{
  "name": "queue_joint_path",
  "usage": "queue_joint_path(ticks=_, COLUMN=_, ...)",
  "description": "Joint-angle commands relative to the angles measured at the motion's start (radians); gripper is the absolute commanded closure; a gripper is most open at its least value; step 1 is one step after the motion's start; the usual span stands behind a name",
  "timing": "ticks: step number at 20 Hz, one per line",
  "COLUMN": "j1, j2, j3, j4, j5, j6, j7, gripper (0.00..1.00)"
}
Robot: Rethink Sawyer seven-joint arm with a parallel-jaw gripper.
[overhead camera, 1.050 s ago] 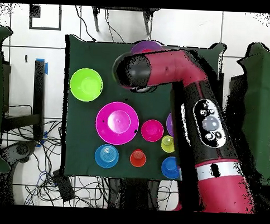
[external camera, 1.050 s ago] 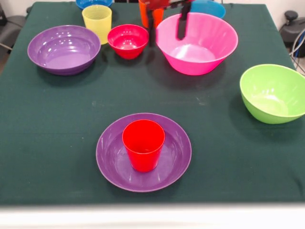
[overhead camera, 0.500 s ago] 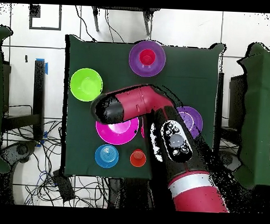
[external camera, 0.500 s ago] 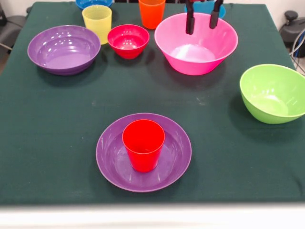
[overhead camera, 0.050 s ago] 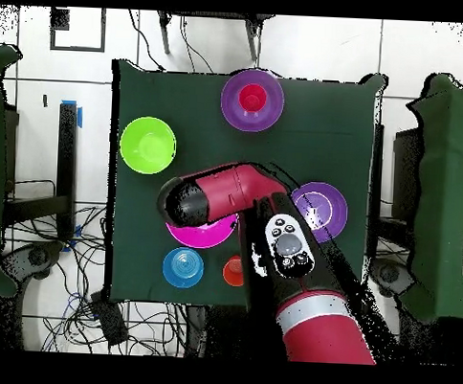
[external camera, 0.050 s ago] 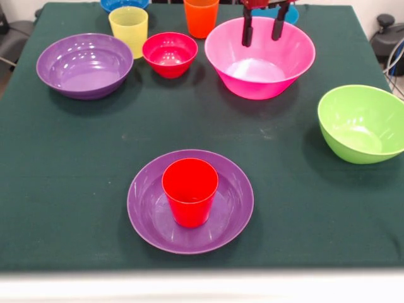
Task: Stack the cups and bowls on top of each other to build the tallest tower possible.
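So we've got the gripper (external camera, 0.050 s ago: 260, 36) hanging over the near part of the big pink bowl (external camera, 0.050 s ago: 260, 79), fingers spread apart and holding nothing; the red cup (external camera, 0.050 s ago: 190, 191) sits upright in the purple bowl (external camera, 0.050 s ago: 149, 218) close to the table's (external camera, 0.050 s ago: 76, 164) near edge; the other purple bowl (external camera, 0.050 s ago: 84, 65) is by the far left corner, with the yellow cup (external camera, 0.050 s ago: 129, 28), small crimson bowl (external camera, 0.050 s ago: 169, 54) and orange cup (external camera, 0.050 s ago: 201, 16) along the far edge; the lime green bowl (external camera, 0.050 s ago: 362, 124) sits at the right edge; in the overhead view the arm (overhead camera, 0.050 s ago: 272, 240) covers most of the pink bowl.
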Motion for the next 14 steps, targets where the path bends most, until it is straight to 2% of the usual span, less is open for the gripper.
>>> queue_joint_path(ticks=1, j1=0.038, j2=0.108, j3=-0.084, j4=-0.049, j5=-0.084, j6=-0.077, j7=0.109, gripper=0.00)
queue_joint_path(ticks=6, j1=0.096, j2=0.146, j3=-0.121, j4=-0.105, j5=-0.066, j6=-0.085, j7=0.147, gripper=0.00)
queue_joint_path(ticks=14, j1=0.160, j2=0.173, j3=-0.169, j4=-0.133, j5=-0.034, j6=-0.090, j7=0.143, gripper=0.00)
